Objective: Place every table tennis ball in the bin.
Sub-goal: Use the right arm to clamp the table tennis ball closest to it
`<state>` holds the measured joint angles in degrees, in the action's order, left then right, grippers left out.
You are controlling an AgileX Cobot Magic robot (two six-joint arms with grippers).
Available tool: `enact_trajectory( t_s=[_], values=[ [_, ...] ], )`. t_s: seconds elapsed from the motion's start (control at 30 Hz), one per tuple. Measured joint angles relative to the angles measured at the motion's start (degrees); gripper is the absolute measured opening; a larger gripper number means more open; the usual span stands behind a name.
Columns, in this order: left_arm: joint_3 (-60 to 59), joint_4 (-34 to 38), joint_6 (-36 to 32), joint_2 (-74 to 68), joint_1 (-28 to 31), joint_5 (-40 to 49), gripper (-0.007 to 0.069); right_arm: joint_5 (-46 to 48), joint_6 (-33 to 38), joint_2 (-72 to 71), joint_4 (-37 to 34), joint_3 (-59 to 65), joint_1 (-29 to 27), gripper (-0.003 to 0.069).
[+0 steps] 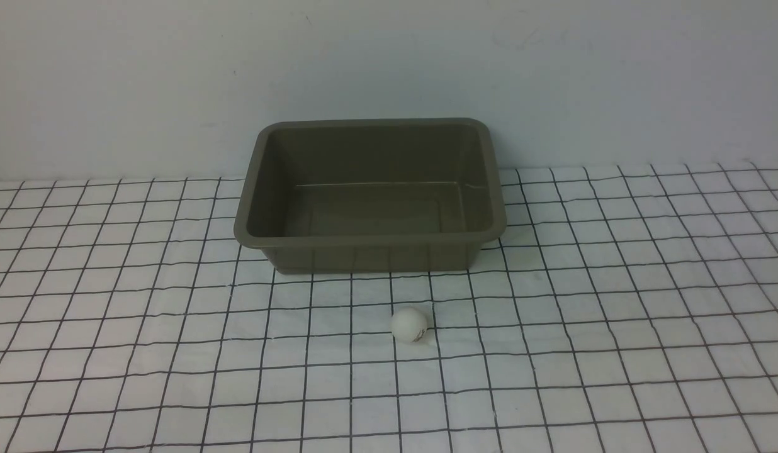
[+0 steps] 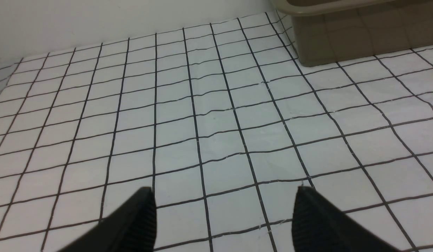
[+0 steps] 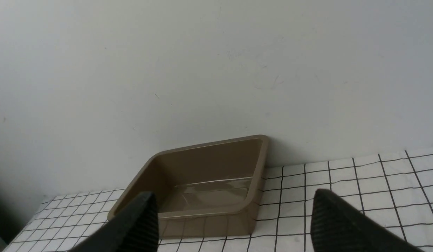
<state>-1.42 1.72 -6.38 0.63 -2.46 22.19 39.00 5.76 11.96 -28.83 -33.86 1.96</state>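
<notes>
A small white table tennis ball (image 1: pixel 409 324) with a dark printed mark lies on the checked cloth, just in front of the bin. The olive-brown bin (image 1: pixel 370 241) stands at the back middle against the wall; nothing shows inside it. Its corner shows in the left wrist view (image 2: pixel 342 38) and it shows whole in the right wrist view (image 3: pixel 209 213). Neither arm shows in the front view. My left gripper (image 2: pixel 223 199) is open over bare cloth. My right gripper (image 3: pixel 234 204) is open, facing the bin from a distance. The ball is out of both wrist views.
A white cloth (image 1: pixel 175 352) with a black grid covers the table. A plain pale wall (image 1: pixel 389 63) rises right behind the bin.
</notes>
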Motion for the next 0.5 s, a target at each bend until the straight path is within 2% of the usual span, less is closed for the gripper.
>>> enact_trajectory(
  t_s=[0.5],
  values=[
    [0.0,0.0,0.0,0.0,0.0,0.0,0.0468,-0.12,-0.17,0.0,-2.95,0.0,0.0,0.0525]
  ],
)
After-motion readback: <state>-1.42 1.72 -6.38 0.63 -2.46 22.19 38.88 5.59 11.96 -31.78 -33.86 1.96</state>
